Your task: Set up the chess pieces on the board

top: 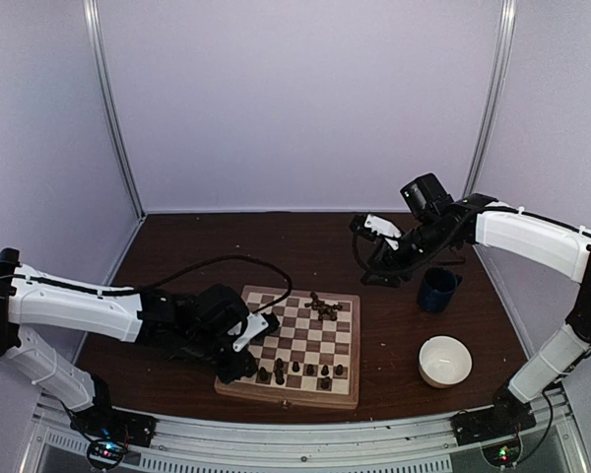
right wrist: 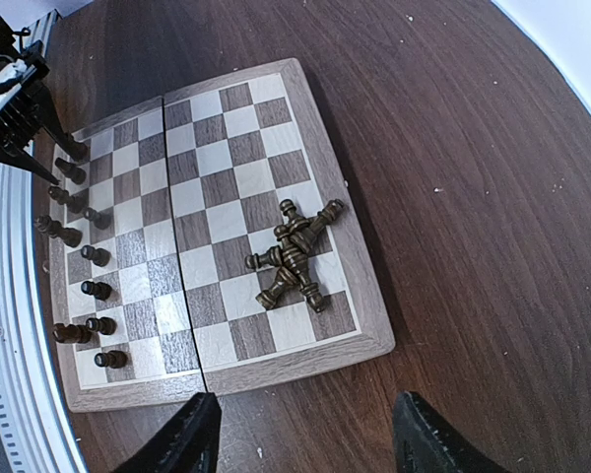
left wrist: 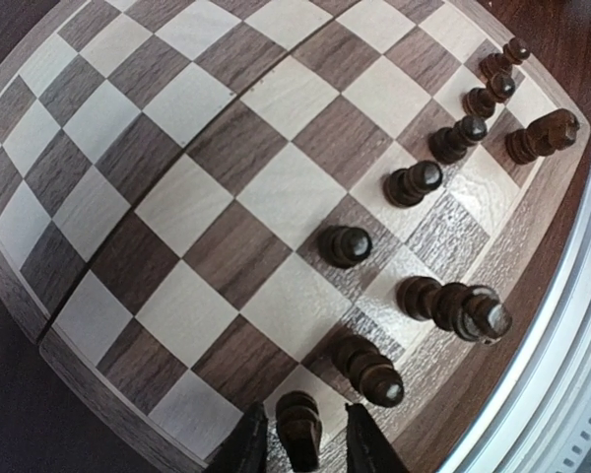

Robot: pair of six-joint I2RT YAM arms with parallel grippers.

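About ten dark pieces [right wrist: 94, 254] upright along board's [right wrist: 227, 148] near edge; lighter heap [right wrist: 294, 254] lying at far side. Left gripper [left wrist: 303, 455] slightly parted around end piece [left wrist: 297, 422], gaps showing. Right gripper [right wrist: 300, 439] spread wide, empty, above table [right wrist: 473, 197].

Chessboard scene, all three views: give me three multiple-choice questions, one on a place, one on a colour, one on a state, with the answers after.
1. Where on the board is the heap of toppled chess pieces?
A) near left corner
B) far side, away from the arms
C) near right corner

2. What colour is the cup?
A) red
B) white
C) dark blue

3. How is the right hand?
A) open, holding nothing
B) shut on a piece
C) shut and empty

Answers:
1 B: the heap lies on the squares along the far edge.
2 C: the top view shows it dark blue.
3 A: the right wrist view shows its fingers wide apart with nothing between them.
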